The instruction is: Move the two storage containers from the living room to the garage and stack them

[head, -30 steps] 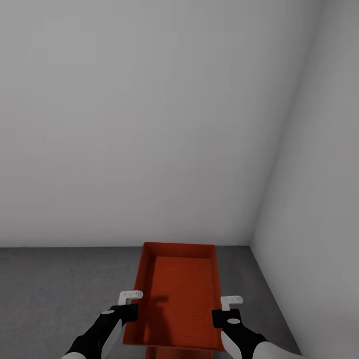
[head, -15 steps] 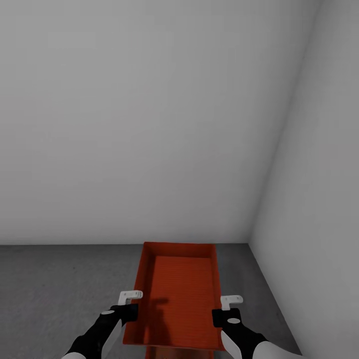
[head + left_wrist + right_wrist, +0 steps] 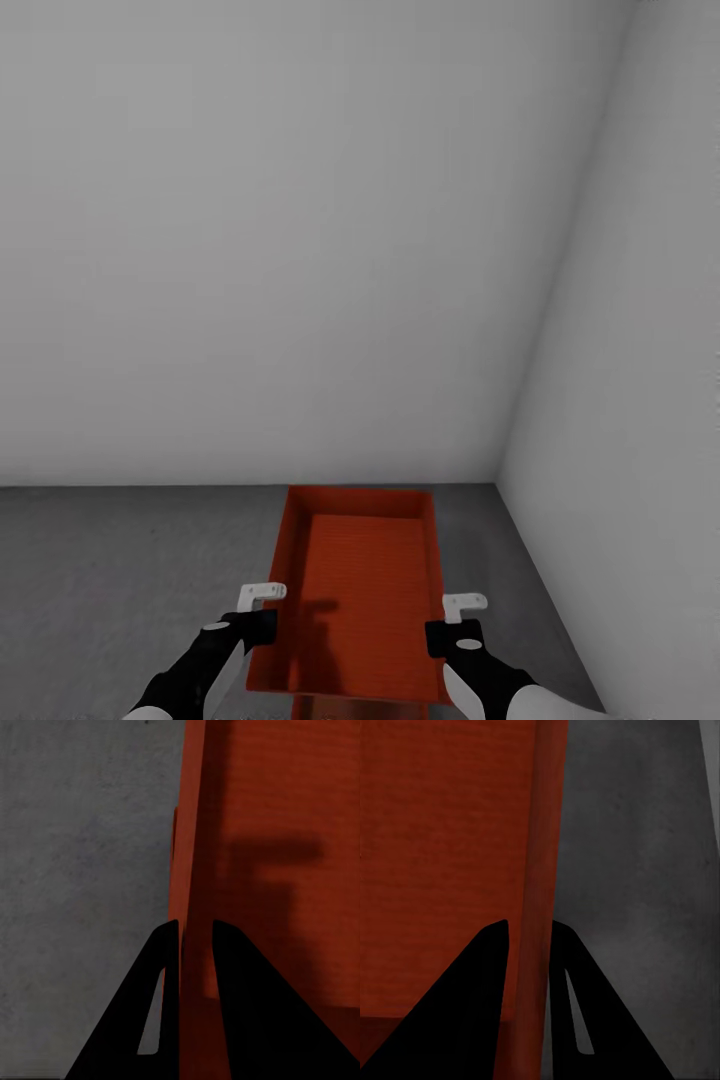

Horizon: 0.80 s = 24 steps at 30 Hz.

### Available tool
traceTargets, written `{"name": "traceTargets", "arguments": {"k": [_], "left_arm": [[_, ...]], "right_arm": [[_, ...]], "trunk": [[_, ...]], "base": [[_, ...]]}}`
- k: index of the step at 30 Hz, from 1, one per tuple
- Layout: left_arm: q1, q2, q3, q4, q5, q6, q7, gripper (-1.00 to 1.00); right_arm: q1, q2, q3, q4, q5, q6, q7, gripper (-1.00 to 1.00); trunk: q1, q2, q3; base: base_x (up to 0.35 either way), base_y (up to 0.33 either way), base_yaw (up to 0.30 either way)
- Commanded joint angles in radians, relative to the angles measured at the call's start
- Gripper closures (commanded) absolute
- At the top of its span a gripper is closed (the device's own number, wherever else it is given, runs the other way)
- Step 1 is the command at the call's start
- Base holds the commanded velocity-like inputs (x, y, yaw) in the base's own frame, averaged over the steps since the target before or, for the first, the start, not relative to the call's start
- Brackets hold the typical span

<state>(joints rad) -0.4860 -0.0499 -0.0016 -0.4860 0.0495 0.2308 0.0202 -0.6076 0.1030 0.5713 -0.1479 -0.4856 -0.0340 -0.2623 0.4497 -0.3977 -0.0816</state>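
View shifted slightly, both hands clamp container (image 3: 360, 590) walls, floor (image 3: 120, 580) open

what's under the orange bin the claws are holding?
Under the held container, an orange-red strip peeks out at its near edge, possibly the second bin; most of it is covered. Grey concrete floor lies around. Left claw and right claw clamp its side walls.
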Motion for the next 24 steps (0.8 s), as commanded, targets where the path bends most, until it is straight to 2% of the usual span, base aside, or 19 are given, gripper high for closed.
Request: {"name": "traceTargets", "arguments": {"k": [1,24], "left_arm": [[0.000,0.001,-0.009,-0.002,0.001,0.004,0.009,1.00],[0.000,0.001,-0.007,-0.002,0.001,0.000,0.010,1.00]], "right_arm": [[-0.001,-0.032,0.010,0.002,-0.008,-0.006,-0.022,1.00],[-0.001,-0.032,0.010,0.002,-0.008,-0.006,-0.022,1.00]], "trunk": [[0.000,-0.002,-0.002],[0.000,-0.002,-0.002]], "base": [[-0.092,0.000,0.000],[-0.006,0.000,0.000]]}}
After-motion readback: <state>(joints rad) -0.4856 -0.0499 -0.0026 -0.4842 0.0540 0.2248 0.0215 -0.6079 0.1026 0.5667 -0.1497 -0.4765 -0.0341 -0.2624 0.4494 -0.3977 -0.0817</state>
